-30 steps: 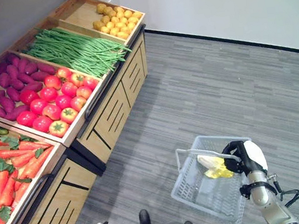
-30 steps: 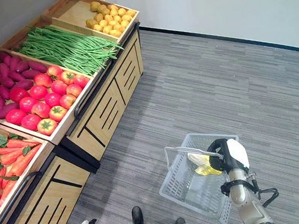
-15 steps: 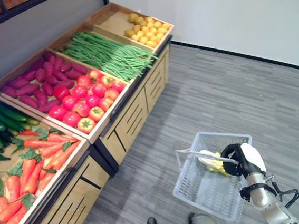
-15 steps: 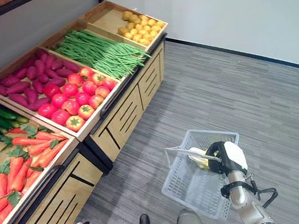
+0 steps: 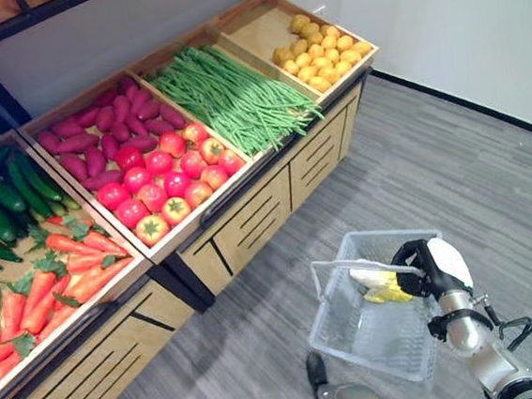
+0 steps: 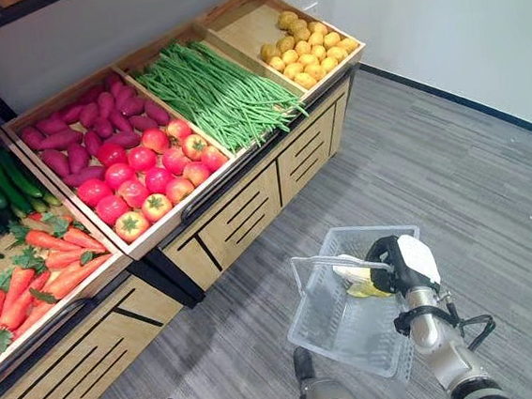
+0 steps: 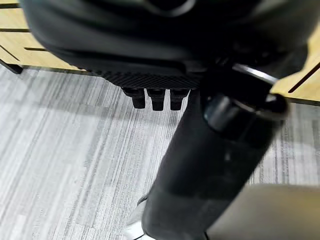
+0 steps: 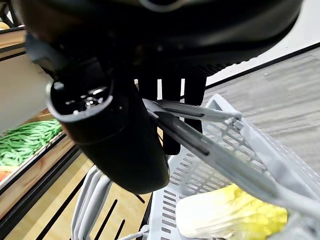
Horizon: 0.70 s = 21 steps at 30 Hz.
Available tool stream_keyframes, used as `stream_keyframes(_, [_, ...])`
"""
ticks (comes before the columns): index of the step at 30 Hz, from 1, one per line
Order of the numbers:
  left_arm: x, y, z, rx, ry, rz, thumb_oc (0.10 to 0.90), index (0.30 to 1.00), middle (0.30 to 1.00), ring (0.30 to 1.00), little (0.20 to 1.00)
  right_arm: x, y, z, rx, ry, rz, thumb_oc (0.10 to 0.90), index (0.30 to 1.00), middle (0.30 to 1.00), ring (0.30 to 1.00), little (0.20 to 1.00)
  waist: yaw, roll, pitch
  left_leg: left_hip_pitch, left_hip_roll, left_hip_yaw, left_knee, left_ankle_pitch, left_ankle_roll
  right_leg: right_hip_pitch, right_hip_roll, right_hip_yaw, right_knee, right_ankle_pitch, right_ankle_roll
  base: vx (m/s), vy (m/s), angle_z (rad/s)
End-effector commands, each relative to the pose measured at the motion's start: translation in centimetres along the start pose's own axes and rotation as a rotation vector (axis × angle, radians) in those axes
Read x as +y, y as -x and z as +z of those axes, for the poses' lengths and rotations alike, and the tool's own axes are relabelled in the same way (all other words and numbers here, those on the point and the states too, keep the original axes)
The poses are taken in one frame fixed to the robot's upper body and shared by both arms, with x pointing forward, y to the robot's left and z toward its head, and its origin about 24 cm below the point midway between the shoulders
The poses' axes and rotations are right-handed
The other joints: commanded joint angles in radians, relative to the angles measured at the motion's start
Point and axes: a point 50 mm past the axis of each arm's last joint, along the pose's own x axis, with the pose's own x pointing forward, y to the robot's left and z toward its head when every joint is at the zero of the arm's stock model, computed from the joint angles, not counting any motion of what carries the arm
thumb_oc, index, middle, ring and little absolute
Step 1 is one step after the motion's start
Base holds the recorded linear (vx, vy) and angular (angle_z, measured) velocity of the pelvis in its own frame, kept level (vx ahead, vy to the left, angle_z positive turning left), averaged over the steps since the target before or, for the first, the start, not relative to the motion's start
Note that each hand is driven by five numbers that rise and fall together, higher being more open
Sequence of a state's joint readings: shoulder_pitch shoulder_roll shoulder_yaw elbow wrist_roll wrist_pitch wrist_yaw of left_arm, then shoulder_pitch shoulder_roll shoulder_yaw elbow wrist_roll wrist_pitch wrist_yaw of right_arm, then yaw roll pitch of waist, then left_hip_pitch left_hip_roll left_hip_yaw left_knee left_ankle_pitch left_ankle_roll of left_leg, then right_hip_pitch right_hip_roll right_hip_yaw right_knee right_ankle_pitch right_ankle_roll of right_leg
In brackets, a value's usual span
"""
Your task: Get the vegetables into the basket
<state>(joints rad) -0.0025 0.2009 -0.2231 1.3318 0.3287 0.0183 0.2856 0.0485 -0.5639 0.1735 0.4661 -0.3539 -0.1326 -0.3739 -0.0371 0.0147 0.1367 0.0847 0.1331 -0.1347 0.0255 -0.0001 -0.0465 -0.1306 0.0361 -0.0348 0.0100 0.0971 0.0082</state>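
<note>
Carrying the pale grey plastic mesh basket [image 5: 376, 316] by its handle, your right robot hand [image 5: 430, 269] has its fingers curled round the bar; 1 yellow-and-white leafy vegetable [image 5: 380, 285] already lies inside. Your left robot hand [image 7: 156, 98] hangs low over the grey floor, fingers spread open and holding nothing. The red tomatoes [image 5: 164, 171] on the wooden produce stand [image 5: 250, 225] look smooth and likely bruise; cup them whole. The orange carrots [image 5: 66, 275] look stiffer: take them mid-length, not by the leaves.
</note>
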Motion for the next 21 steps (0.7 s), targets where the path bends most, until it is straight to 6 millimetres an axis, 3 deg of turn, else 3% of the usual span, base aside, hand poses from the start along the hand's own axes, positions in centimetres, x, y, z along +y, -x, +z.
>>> stream_keyframes(1, [2.9,-0.6,0.0,0.011,0.025,0.11,0.9,1.0,1.0,1.0,1.0,-4.8,-1.7,4.7,-0.263,-0.08,-0.214,0.4,0.3,0.3,0.3,0.3,-0.002,-0.03,-0.025,0.032,-0.041,0.001,-0.011,-0.037,-0.026,-0.057,-0.076,0.03,0.085,-0.02,0.1,0.08,-0.179,0.5])
stream_keyframes(3, [3.1,-0.7,0.9,-0.011,0.021,0.114,0.9,1.0,1.0,1.0,1.0,-5.1,-1.6,4.3,-0.249,-0.084,-0.233,0.4,0.3,0.3,0.3,0.3,-0.012,-0.03,-0.014,-0.003,-0.038,0.033,0.009,-0.015,-0.034,-0.041,-0.097,-0.009,0.085,-0.032,0.093,0.03,-0.116,0.71])
stream_keyframes(6, [3.5,-0.9,2.3,-0.051,0.006,0.126,0.9,1.0,1.0,1.0,1.0,-5.3,-1.1,3.2,-0.205,-0.085,-0.256,0.4,0.3,0.3,0.3,0.3,-0.044,-0.031,0.002,-0.061,0.01,0.253,0.019,0.027,-0.049,0.012,-0.149,-0.091,0.055,-0.039,0.092,0.0,-0.036,0.94])
stream_keyframes(8, [3.7,-0.9,2.8,-0.067,-0.01,0.132,0.9,1.0,1.0,1.0,1.0,-5.2,-0.7,2.6,-0.176,-0.09,-0.267,0.4,0.3,0.3,0.3,0.3,-0.051,-0.028,0.007,-0.094,0.035,0.344,-0.011,0.054,-0.06,0.036,-0.17,-0.128,0.024,-0.034,0.105,-0.02,0.02,1.46])
stream_keyframes(13, [3.5,-0.8,3.0,-0.079,-0.028,0.134,0.9,1.0,1.0,1.0,1.0,-5.4,-0.1,1.9,-0.155,-0.08,-0.28,0.4,0.3,0.3,0.3,0.3,-0.052,-0.004,0.005,-0.136,0.074,0.414,-0.085,0.144,-0.079,0.074,-0.193,-0.174,-0.004,-0.029,0.12,0.07,0.121,0.53])
stream_keyframes(16, [3.1,-0.8,2.2,-0.066,-0.045,0.124,0.9,1.0,1.0,1.0,1.0,-4.8,0.1,1.5,-0.13,-0.085,-0.266,0.4,0.3,0.3,0.3,0.3,-0.046,-0.007,-0.007,-0.116,0.052,0.413,-0.092,0.115,-0.063,0.091,-0.21,-0.167,-0.003,-0.037,0.128,0.15,0.229,-0.08])
stream_keyframes(21, [3.3,-0.8,1.7,-0.05,-0.034,0.127,0.9,1.0,1.0,1.0,1.0,-3.9,0.1,0.9,-0.071,-0.128,-0.251,0.4,0.3,0.3,0.3,0.3,-0.035,-0.043,-0.004,-0.123,0.012,0.434,-0.041,0.061,-0.027,0.102,-0.259,-0.134,-0.002,-0.015,0.154,0.11,0.223,-0.15])
